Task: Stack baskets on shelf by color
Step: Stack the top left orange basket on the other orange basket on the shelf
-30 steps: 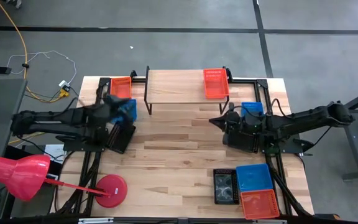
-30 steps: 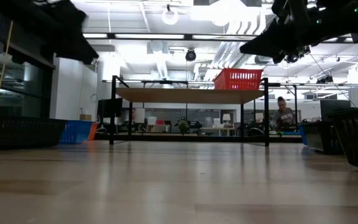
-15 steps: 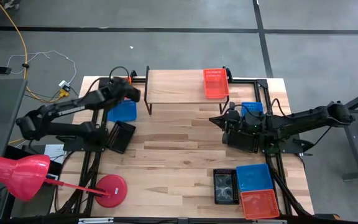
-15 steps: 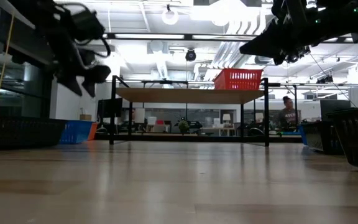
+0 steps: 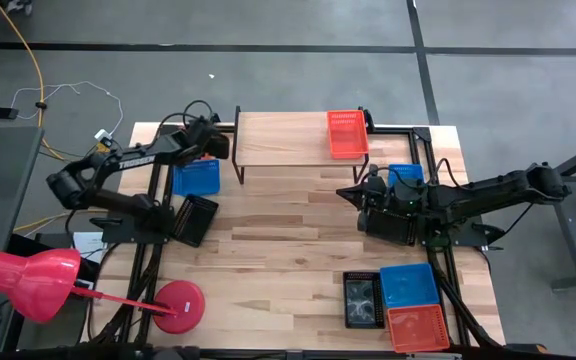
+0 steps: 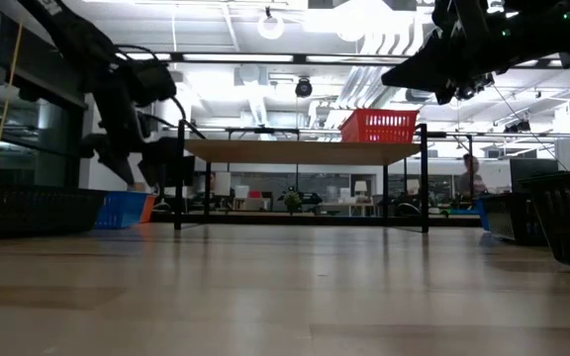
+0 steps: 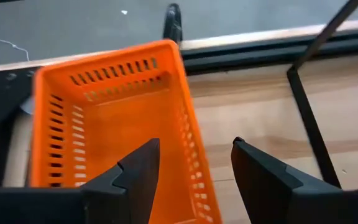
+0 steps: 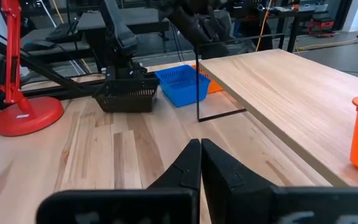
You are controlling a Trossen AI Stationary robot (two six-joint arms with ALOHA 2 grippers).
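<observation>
An orange basket (image 7: 114, 124) sits at the table's far left corner, just left of the shelf (image 5: 288, 138). The left gripper (image 7: 194, 171) hangs right over it, fingers about half open, gripping nothing. Another orange basket (image 5: 347, 133) rests on the shelf's right end. The right gripper (image 8: 201, 163) hovers mid-table, right of centre, pinched shut and empty. A blue basket (image 5: 196, 177) lies near the left arm.

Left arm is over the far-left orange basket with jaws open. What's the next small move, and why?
Probably lower the left gripper so its open jaws straddle the orange basket's right side wall, then close. That wall sits between the jaws, nothing is held yet.
</observation>
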